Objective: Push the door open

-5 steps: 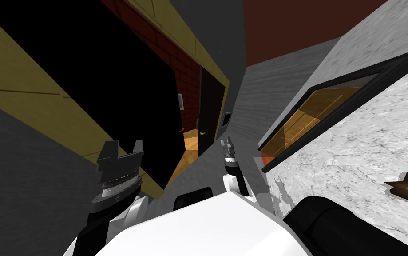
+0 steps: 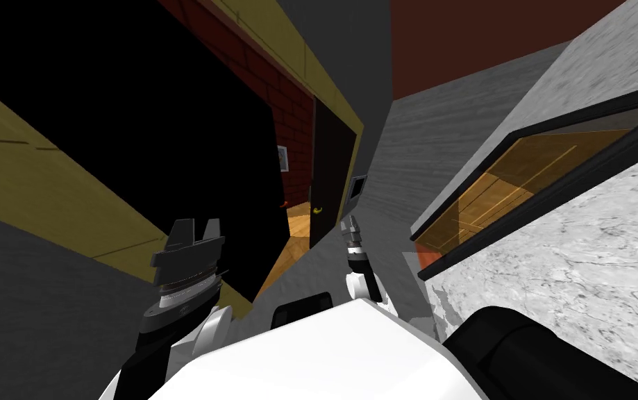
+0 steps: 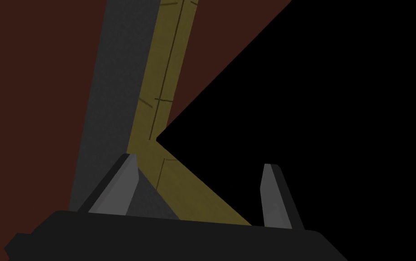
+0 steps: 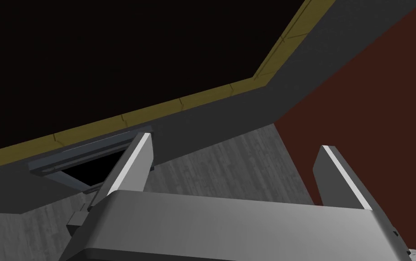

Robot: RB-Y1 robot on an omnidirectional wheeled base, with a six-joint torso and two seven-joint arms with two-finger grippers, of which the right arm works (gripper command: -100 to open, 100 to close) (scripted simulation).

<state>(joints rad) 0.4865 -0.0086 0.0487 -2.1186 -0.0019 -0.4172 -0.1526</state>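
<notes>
Door, dark with gold handle, stands ajar at 12 o'clock, well apart from both grippers. Left gripper, at 10 o'clock, and right gripper both hold their fingers apart.

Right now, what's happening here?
The robot faces a dark door with a gold handle. The door looks partly open, with a wooden floor and a brick wall visible beside it. Both arms are raised ahead of the chest. The left gripper is open and holds nothing, near the yellow trim that edges a black area. The right gripper is also open and holds nothing, and it points toward the door. Neither gripper touches the door, so the push has not yet begun.
</notes>
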